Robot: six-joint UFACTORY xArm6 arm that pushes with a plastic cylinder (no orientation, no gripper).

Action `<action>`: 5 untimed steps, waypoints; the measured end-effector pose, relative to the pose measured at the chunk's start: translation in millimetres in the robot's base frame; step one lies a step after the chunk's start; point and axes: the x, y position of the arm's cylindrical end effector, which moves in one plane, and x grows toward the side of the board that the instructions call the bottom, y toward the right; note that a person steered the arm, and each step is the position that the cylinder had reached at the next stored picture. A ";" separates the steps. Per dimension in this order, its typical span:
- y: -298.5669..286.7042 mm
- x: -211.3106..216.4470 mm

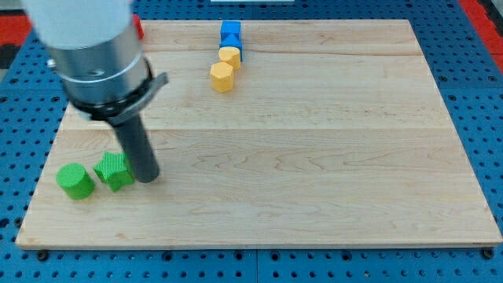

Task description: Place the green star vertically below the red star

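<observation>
The green star (pixel 114 170) lies near the board's lower left. My tip (pixel 147 178) rests on the board right against the star's right side. A green cylinder (pixel 75 181) sits just left of the star. A sliver of a red block (pixel 139 27), its shape hidden, shows at the top left behind the arm's grey body (pixel 94 55).
A blue block (pixel 230 33) sits at the top centre, with a second blue piece (pixel 238 52) below it. Two yellow blocks (pixel 229 56) (pixel 222 77) trail down-left from them. The wooden board (pixel 314 157) lies on a blue pegboard.
</observation>
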 end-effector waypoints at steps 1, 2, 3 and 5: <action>-28.8 -8.4; -4.3 29.1; -77.6 48.7; -73.6 -30.1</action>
